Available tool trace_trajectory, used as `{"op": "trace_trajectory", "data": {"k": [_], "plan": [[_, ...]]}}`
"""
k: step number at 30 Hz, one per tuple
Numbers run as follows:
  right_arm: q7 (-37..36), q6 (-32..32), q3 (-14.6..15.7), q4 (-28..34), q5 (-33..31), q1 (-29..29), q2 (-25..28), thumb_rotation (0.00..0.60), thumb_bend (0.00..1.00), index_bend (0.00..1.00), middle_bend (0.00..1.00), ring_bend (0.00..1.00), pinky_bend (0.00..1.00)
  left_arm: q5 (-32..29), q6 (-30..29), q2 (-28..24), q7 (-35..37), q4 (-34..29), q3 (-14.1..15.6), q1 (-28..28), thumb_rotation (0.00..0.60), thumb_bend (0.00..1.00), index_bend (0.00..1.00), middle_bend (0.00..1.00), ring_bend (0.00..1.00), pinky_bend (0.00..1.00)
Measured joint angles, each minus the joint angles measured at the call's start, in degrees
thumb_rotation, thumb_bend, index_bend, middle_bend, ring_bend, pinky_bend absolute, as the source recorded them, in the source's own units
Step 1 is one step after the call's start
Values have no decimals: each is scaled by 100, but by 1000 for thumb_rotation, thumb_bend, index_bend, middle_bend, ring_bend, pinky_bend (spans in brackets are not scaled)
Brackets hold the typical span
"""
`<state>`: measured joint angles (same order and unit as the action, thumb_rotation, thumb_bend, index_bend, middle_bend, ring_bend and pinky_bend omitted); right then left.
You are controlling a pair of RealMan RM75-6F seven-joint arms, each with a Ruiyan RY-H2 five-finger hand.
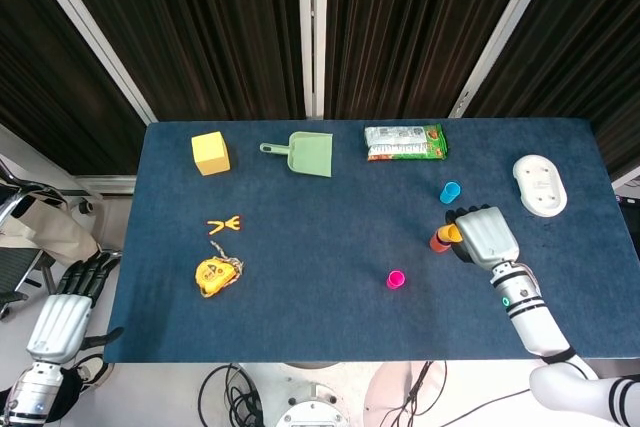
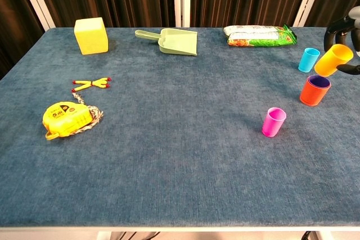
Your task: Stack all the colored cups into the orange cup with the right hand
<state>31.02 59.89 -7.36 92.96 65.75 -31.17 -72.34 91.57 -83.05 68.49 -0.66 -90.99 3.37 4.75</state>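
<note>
The right hand holds the yellow cup up off the table, tipped on a slant so its mouth faces up and away toward the far right. It hangs just above the orange cup, which stands upright on the blue table with a purple lining showing at its rim, probably a purple cup already nested inside, though from here I can't be certain. The tilt looks like a product of how the fingers wrap it from the side; I'd judge it needs righting before it will drop in cleanly.

The blue cup stands just behind the orange one, close enough that a careless descent could knock it. The pink cup sits apart, nearer the front edge, waiting its turn.

The left hand hangs off the table's left side, fingers loosely spread and holding nothing, which fits a one-handed job.

Across the table lie a tape measure, a yellow block, a green dustpan and a snack packet, all well clear of the cups except the packet, which lies close to the blue one.
</note>
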Motion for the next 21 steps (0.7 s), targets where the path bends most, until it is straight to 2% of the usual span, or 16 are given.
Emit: {"op": "trace_trajectory", "data": {"k": [7,16,18,21], "plan": [[204,-252,-32,-234,-397,-212,-220,600,298,477,446,493,516,-12,69,-3,38,28,-22,50,600,19,17,0,0,0],[395,-302,25,-217,-714,-311,-198,600,286,459,443,491,509,-37,143,34,95,94,-28,92,600,20,17,0,0,0],[397,-343,58,-193,-749,-322,-174,600,276,435,430,481,500,-33,144,33,93,95,-26,94,600,19,16,0,0,0],[396,-445,105,-159,-834,-358,-139,600,236,320,371,419,453,-26,132,34,89,91,-26,94,600,20,16,0,0,0]]}}
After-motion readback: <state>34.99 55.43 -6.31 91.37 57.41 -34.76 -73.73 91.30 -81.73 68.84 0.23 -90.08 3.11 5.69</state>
